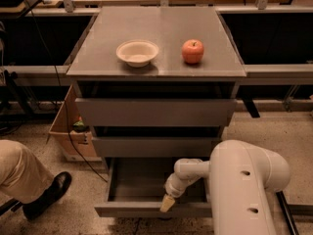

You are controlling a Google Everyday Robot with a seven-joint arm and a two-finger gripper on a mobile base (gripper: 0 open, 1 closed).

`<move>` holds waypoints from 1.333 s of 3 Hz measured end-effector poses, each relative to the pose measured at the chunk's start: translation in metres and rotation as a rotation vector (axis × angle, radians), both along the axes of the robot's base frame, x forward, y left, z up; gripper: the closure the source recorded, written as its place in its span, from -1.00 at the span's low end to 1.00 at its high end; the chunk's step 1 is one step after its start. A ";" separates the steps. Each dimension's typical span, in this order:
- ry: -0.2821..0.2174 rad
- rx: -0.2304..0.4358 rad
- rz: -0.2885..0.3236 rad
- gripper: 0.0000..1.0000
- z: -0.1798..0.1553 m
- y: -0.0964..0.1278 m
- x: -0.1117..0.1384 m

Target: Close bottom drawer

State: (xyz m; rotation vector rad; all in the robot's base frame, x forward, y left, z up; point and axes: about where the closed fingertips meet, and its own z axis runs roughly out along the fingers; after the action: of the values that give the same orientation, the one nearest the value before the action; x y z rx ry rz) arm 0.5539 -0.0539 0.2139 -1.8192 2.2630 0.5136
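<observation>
At the far left edge a khaki trouser leg (14, 170) and a black shoe (46, 196) rest on the speckled floor (274, 131). Just right of them, an open cardboard box (66, 131) sits against the left side of the grey cabinet (156, 28).

On the cabinet's flat top stand a pale bowl (137, 52), left of centre, and a red apple (193, 51) to its right, the two apart from each other. Below the top, the top drawer (156, 112) shows the tallest, widest grey front. The middle drawer (156, 147) beneath it has a smaller front.

The bottom drawer (127, 210) is the lowest of the three, right down at floor level, and it is pulled well out toward the camera. It is plain grey metal with a flat front that has no handle, and this front reads as a thin strip. Behind the strip lies a shallow box tray with a bare dark floor and low side walls.

The gripper (167, 203) shows as a tan tip pointing down at the top edge of that front panel, a little right of its middle. How far open it is, and whether it holds anything, cannot be told. Its white arm (244, 190) bulks large at the lower right.
</observation>
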 end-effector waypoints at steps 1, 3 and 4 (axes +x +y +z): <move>-0.024 -0.005 0.032 -1.00 0.000 0.014 0.009; -0.018 0.000 0.050 -1.00 -0.034 0.018 0.003; -0.018 0.000 0.050 -1.00 -0.034 0.018 0.003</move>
State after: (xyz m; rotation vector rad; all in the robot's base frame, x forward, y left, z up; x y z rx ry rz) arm 0.5566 -0.0360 0.1800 -1.8769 2.2105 0.5031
